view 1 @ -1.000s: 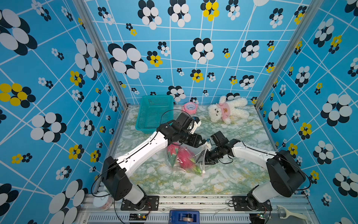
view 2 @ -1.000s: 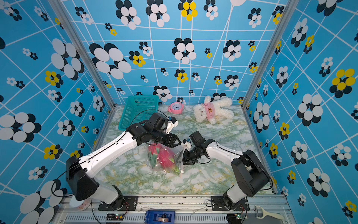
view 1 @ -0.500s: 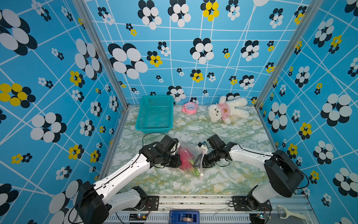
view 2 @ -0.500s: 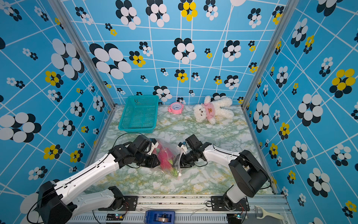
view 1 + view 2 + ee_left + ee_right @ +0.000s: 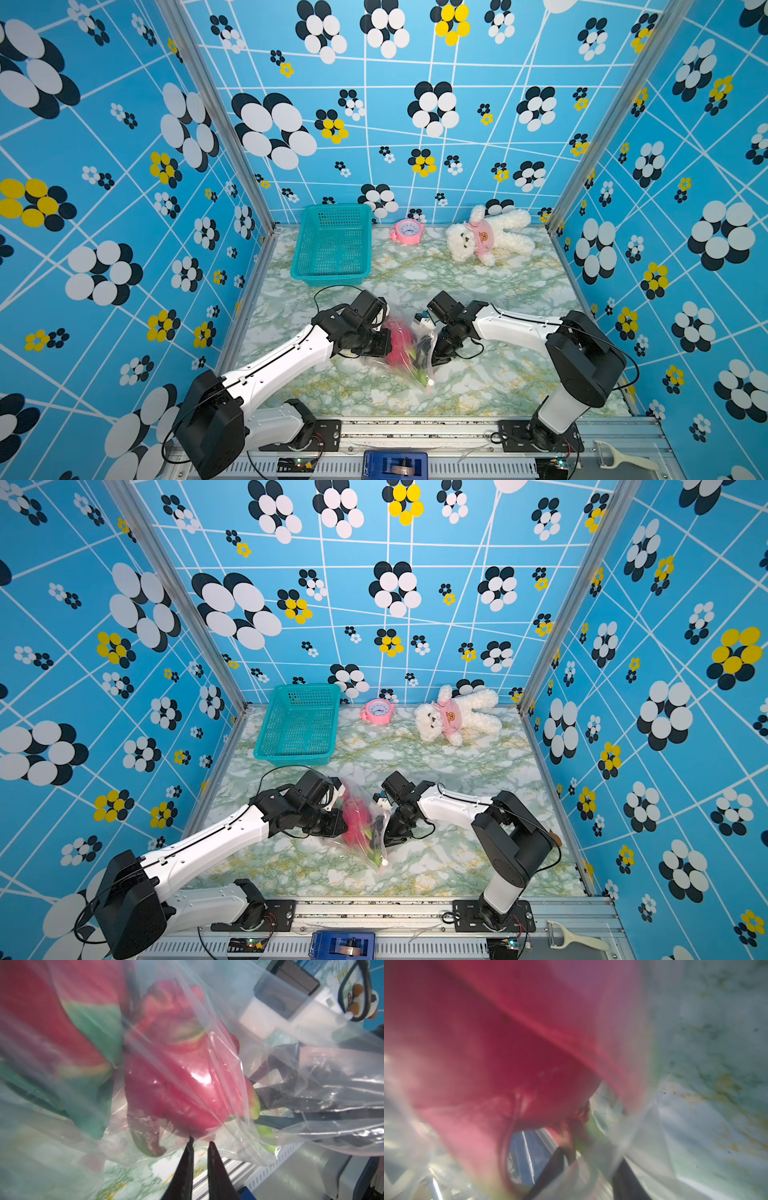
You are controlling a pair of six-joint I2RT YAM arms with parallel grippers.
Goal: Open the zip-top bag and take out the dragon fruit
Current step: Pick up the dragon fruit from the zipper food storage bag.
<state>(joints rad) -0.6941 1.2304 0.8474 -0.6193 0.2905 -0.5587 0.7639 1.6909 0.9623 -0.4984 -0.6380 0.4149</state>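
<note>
The clear zip-top bag lies crumpled on the marble table near the front, between my two arms. Through its film shows the red dragon fruit with green scales, close up in the left wrist view and blurred in the right wrist view. My left gripper is low at the bag's left side; its jaws stand a narrow gap apart, tips against the film. My right gripper is at the bag's right side; bag film bunches between its dark fingers, too blurred to judge the grip.
At the back stand a teal mesh basket, a pink alarm clock and a white plush bear. Patterned blue walls close three sides. A metal rail runs along the front, with a white peeler at its right end.
My left gripper left the bag's top, swung round to its left side and dropped low. The bag sank onto the table toward the front. Both pairs of jaws have narrowed.
</note>
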